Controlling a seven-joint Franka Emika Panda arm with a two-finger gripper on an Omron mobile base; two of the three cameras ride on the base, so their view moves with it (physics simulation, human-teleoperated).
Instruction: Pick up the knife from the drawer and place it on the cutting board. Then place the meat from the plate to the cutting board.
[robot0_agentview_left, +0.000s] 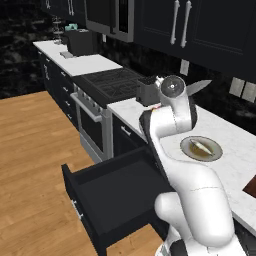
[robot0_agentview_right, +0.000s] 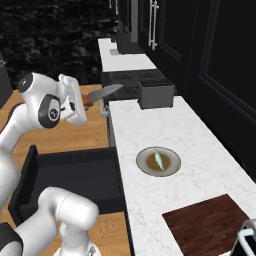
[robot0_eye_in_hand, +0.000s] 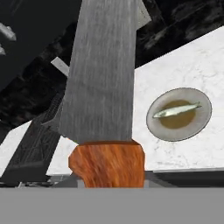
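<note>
My gripper (robot0_agentview_right: 86, 104) is shut on the orange handle of the knife (robot0_agentview_right: 106, 92) and holds it in the air over the counter's front edge, above the open drawer (robot0_agentview_right: 70, 175). The silver-grey blade points toward the back wall (robot0_agentview_left: 200, 86). In the hand view the knife (robot0_eye_in_hand: 103, 65) runs up the middle, orange handle at the bottom. The plate (robot0_agentview_right: 145, 168) sits on the white counter with the pale meat (robot0_agentview_right: 158, 159) lying in it. The dark wooden cutting board (robot0_agentview_right: 210, 225) lies to the plate's right, near the counter's front. The drawer (robot0_agentview_left: 115, 195) looks dark and bare inside.
A black boxy appliance (robot0_agentview_right: 156, 94) stands on the counter left of the plate, beside the stove (robot0_agentview_left: 112, 82). Black upper cabinets (robot0_agentview_left: 200, 25) hang above. A white appliance corner (robot0_agentview_right: 247, 240) sits right of the board. Wooden floor (robot0_agentview_left: 35, 150) lies left of the drawer.
</note>
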